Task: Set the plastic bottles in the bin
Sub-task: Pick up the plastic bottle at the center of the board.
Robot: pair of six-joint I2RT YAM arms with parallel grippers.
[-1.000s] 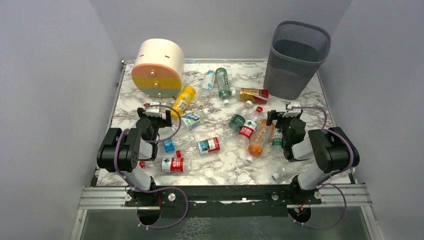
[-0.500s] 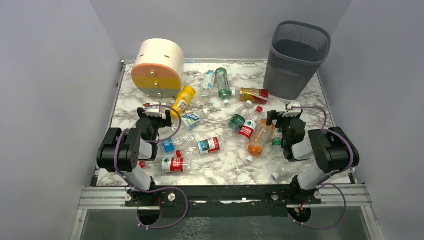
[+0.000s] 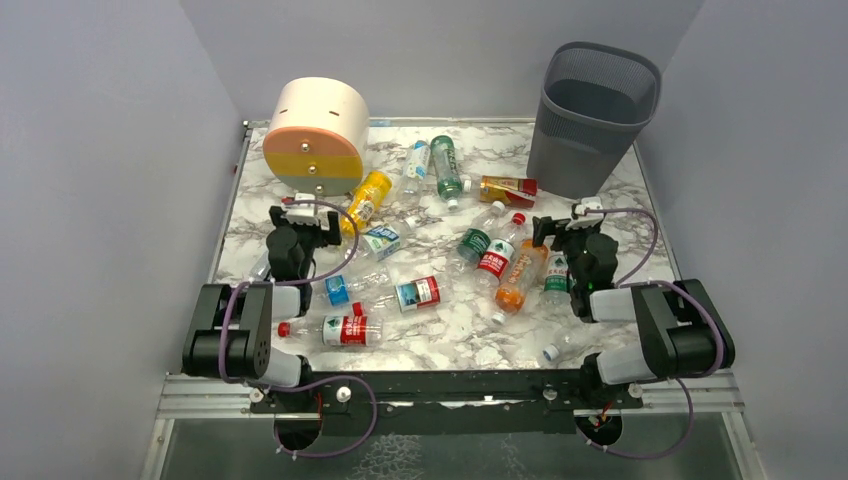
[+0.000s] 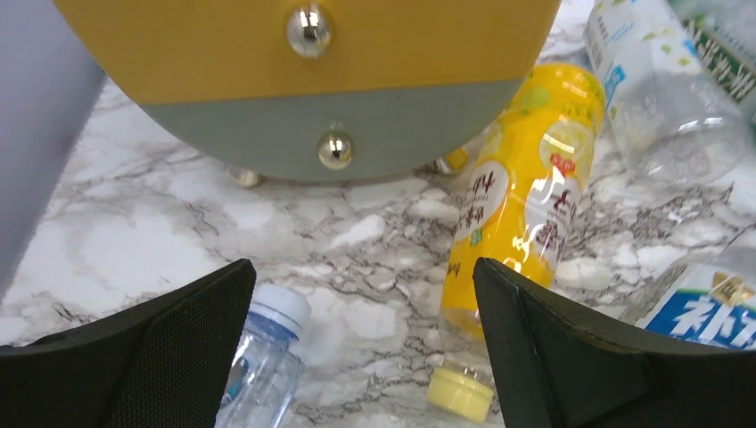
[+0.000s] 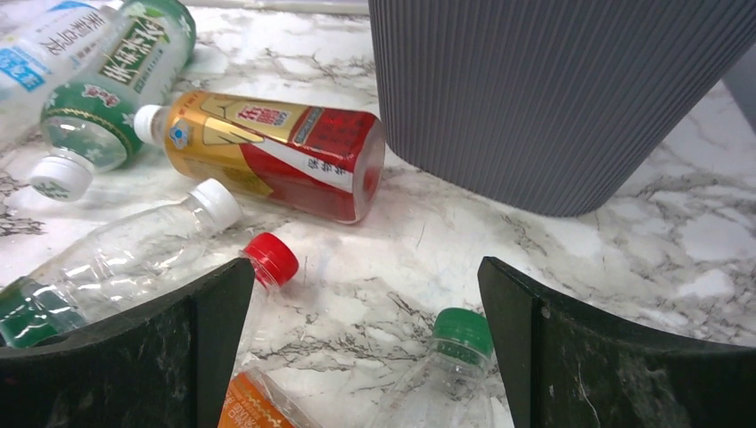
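Nearest, found jaws spread wide and empty on both sides: the left gripper (image 4: 357, 352) low over the marble table (image 3: 455, 345) before a yellow bottle (image 4: 521, 205), the right gripper (image 5: 361, 352) facing a red-and-gold bottle (image 5: 276, 152) just beside the bin (image 5: 553, 98). Beyond them, saw the plastic bottles (image 3: 418, 292) lying scattered across the table's middle. Farthest back, noted the round drawer unit (image 3: 315, 135) at left and the bin upright at the right corner.

Chinese characters on yellow bottle (image 4: 521, 196), green-labelled bottle (image 5: 125, 67), red-gold bottle (image 5: 276, 152); probably brand names, not legible.
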